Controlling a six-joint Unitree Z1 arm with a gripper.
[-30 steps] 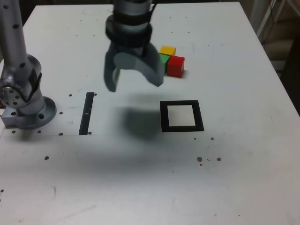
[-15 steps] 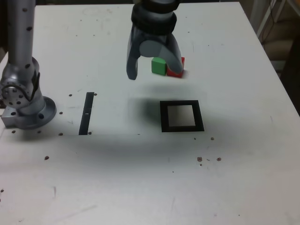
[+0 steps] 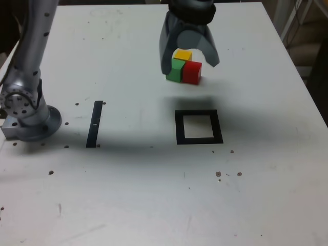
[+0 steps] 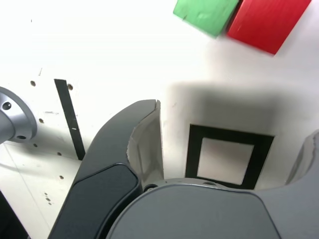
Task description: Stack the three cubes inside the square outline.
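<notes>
Cubes sit clustered on the white table (image 3: 266, 154), beyond the claw (image 3: 188, 55): green cube (image 3: 175, 70) and red cube (image 3: 192, 72) touching side by side, yellow cube (image 3: 183, 54) just behind them. Claw gapes wide, holding nothing. Square outline (image 3: 198, 127) lies nearer the camera than the claw, vacant. Thin black strip (image 3: 94, 123) lies well off toward the exterior view's left.

Red cube (image 3: 192, 72), green cube (image 3: 176, 70), yellow cube (image 3: 183, 54) clustered touching, black square outline (image 3: 198, 127) empty nearby
</notes>
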